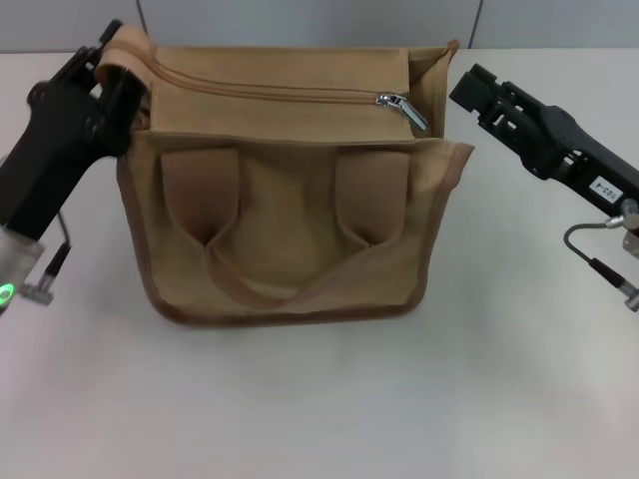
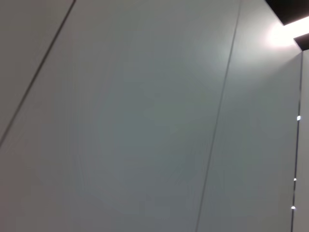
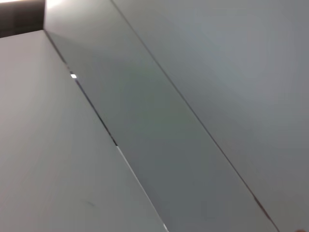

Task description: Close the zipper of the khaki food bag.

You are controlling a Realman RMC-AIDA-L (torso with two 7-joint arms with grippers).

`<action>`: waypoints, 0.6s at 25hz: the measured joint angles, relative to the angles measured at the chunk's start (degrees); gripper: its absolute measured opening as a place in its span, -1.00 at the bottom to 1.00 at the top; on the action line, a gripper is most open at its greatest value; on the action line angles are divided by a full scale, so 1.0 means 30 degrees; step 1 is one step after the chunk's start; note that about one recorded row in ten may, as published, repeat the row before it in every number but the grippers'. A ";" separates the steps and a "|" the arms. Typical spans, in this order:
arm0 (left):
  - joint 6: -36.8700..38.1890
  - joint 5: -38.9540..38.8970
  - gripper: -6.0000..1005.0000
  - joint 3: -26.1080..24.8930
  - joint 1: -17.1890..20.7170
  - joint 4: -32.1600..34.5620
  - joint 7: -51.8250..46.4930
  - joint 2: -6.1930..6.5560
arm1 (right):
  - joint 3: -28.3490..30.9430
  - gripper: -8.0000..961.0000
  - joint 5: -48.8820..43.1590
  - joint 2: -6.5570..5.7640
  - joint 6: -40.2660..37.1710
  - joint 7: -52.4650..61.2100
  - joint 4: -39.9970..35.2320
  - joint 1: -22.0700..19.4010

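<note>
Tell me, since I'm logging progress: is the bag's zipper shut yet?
Apparently shut: the zipper runs as one closed line across the khaki food bag, its silver pull at the end by the right gripper.

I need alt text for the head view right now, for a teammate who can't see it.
A khaki food bag sits on a white table, its zipper pull at the robot's right end. The left hand grips the bag's left top corner; the right hand hovers beside the right end.

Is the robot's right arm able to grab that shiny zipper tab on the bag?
Probably yes. The zipper tab lies in the open on top of the bag, at its right end, and the right tool hovers just beside that corner with nothing between them. The left tool is at the far corner.
</note>
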 joint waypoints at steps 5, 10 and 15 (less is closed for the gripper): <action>-0.0030 -0.0040 -0.46 -0.0077 0.1309 0.0569 0.0029 0.0033 | -0.0004 -0.12 0.0289 0.0017 -0.1000 -0.2201 0.0549 -0.0229; -0.0385 0.0035 0.15 -0.0007 0.2884 0.1489 0.0011 0.0042 | -0.0012 0.26 0.0302 0.0025 -0.1199 -0.3279 0.0906 -0.0327; -0.0220 0.0185 0.48 0.0100 0.4711 0.2369 0.0061 0.0098 | -0.0079 0.52 0.0307 0.0029 -0.1716 -0.4455 0.1053 -0.0390</action>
